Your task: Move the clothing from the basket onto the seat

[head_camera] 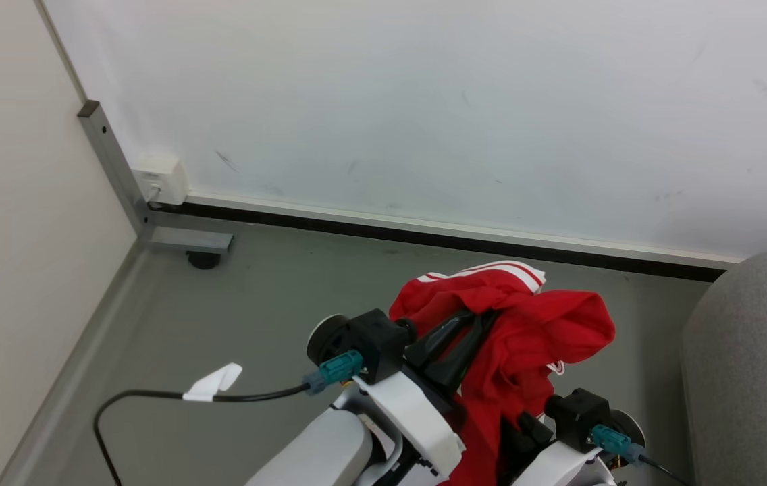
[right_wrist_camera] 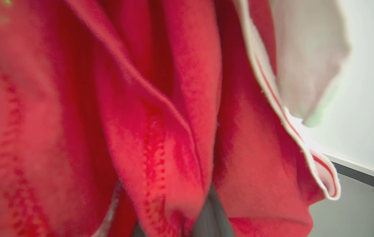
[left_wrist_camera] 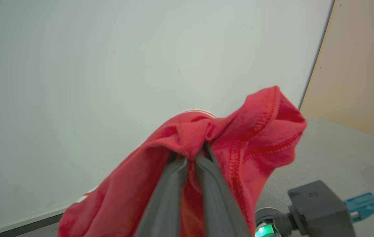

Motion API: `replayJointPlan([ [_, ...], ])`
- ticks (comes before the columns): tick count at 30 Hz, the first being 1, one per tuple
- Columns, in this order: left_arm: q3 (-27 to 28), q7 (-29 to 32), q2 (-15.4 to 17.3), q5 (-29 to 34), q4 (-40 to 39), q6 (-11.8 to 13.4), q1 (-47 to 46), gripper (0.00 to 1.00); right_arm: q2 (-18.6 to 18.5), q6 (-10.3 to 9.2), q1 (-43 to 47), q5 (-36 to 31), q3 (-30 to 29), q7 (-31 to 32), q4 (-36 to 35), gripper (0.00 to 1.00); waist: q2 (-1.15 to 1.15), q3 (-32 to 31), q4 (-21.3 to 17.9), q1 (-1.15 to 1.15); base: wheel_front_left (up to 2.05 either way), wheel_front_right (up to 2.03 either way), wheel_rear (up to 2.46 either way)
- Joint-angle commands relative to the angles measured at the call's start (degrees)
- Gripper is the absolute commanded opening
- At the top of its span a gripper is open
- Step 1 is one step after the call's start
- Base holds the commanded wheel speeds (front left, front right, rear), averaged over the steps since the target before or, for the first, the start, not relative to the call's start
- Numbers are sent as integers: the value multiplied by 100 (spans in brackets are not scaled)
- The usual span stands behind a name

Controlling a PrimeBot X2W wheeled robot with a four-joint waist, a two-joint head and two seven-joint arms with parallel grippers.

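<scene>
While the left arm (head_camera: 410,412) angles up and the right arm (head_camera: 562,469) sits lower, both jaws clamp the clothing (head_camera: 532,331).

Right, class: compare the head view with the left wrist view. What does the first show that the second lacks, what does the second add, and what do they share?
Head view's extras: a black cable with a white tag, a wall socket box and a metal post.
Left wrist view's extras: the hem stitching close up, a green light, and a beige panel beyond the seat.
Shared: the red clothing pinched in the shut left gripper, the white wall and the grey seat.
</scene>
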Motion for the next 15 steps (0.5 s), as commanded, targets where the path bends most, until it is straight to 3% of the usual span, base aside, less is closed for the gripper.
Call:
replayJointPlan([
  [1,21,-23,42,-100,-3,26,28,0,2,-12,19,6,-29,1,-32,0,0,2,-14,0,0,0,0],
  [14,57,-73,93,-142,132,87,54,0,-91,-12,127,-134,-241,1,-359,0,0,32,-146,0,0,0,0],
  [15,54,-77,97,-147,139,87,69,11,-98,-12,151,-159,-295,1,-392,0,0,34,-171,0,0,0,0],
])
